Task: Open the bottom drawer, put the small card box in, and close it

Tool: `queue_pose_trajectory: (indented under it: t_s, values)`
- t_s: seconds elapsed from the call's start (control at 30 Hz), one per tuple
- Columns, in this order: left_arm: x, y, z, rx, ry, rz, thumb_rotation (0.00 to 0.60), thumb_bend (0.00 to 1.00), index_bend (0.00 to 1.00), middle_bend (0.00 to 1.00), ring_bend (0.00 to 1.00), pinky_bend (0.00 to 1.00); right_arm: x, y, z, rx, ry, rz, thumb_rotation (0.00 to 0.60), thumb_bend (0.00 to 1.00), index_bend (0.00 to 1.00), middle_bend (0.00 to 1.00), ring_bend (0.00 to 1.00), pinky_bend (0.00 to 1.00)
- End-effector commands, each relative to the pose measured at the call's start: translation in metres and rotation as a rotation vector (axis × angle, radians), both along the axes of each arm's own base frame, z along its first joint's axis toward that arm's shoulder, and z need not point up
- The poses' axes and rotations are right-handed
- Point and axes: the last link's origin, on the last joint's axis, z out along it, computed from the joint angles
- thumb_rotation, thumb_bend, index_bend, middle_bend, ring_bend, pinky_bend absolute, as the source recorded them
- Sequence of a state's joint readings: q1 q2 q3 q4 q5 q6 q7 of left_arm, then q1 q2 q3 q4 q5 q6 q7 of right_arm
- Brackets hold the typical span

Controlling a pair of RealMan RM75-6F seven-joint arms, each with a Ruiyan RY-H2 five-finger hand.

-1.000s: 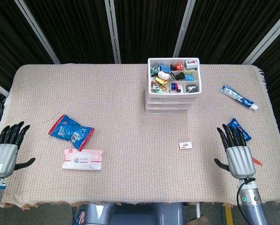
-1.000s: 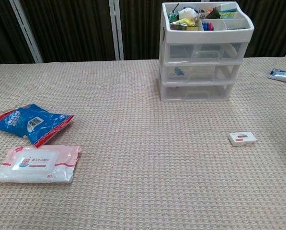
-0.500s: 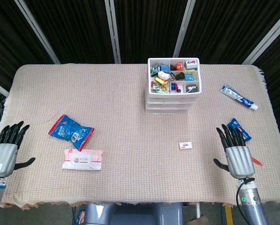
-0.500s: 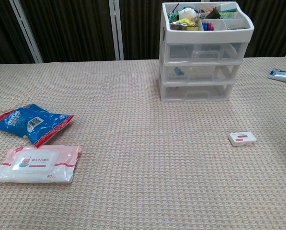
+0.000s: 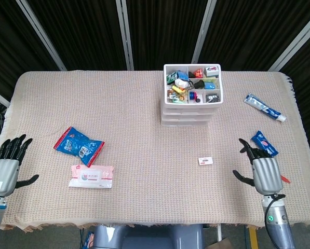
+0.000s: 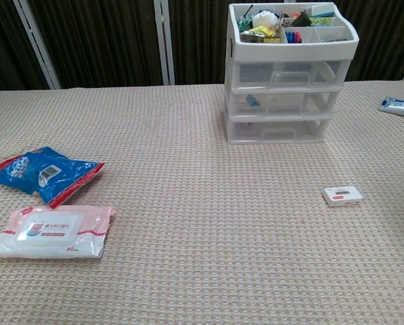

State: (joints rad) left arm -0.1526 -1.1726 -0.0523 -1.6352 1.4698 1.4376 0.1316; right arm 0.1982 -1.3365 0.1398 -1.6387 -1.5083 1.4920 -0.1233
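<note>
A white plastic drawer unit (image 5: 191,106) (image 6: 281,88) stands at the back middle of the table, its top tray full of small items. Its bottom drawer (image 6: 277,128) is closed. The small card box (image 5: 205,161) (image 6: 342,196), white with a red mark, lies flat on the cloth in front of the unit, to its right. My right hand (image 5: 264,170) hovers near the table's right front edge, fingers apart and bent, holding nothing, right of the box. My left hand (image 5: 5,167) hovers at the left front edge, fingers spread, empty. Neither hand shows in the chest view.
A blue snack bag (image 5: 78,143) (image 6: 42,172) and a pink wet-wipes pack (image 5: 91,176) (image 6: 49,231) lie front left. A toothpaste tube (image 5: 264,107) (image 6: 399,106) lies back right, and a small blue packet (image 5: 262,142) sits just beyond my right hand.
My right hand has tipped forward and slid slightly right, its fingers bending downward. The left hand, the box and the drawers have not moved.
</note>
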Motion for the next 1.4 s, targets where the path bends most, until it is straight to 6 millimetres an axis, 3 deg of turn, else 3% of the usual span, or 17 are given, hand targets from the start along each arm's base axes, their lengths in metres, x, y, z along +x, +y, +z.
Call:
queue_pose_trajectory:
  t_s: [0.03,0.2,0.37,0.67,0.93,1.4]
  values:
    - [0.0,0.001,0.0,-0.001,-0.001,-0.001,0.6,0.1,0.07,0.0,0.0,0.0,0.008,-0.013,-0.002,0.078,-0.179,-0.087,0.6,0.12,0.16,0.68,0.69,0.62]
    - [0.001,0.001,0.0,0.004,-0.002,-0.007,0.6,0.1,0.07,0.0,0.0,0.0,0.028,-0.026,-0.005,0.186,-0.398,-0.154,0.6,0.23,0.16,0.73,0.74,0.64]
    - [0.002,0.0,0.0,0.01,-0.007,-0.015,0.6,0.1,0.07,0.0,0.0,0.0,0.053,-0.041,-0.011,0.235,-0.502,-0.169,0.6,0.3,0.16,0.75,0.76,0.64]
    - [0.003,0.0,0.003,0.012,-0.021,-0.032,0.6,0.1,0.07,0.0,0.0,0.0,0.097,-0.067,-0.045,0.381,-0.822,-0.343,0.6,0.36,0.16,0.77,0.78,0.65]
    - [0.003,0.0,0.004,0.017,-0.033,-0.045,0.6,0.1,0.07,0.0,0.0,0.0,0.112,-0.077,-0.078,0.464,-0.929,-0.458,0.6,0.36,0.16,0.77,0.78,0.65]
    - [0.004,0.0,0.004,0.01,-0.054,-0.048,0.6,0.1,0.07,0.0,0.0,0.0,0.125,-0.108,-0.12,0.42,-1.076,-0.581,0.6,0.36,0.16,0.77,0.78,0.65]
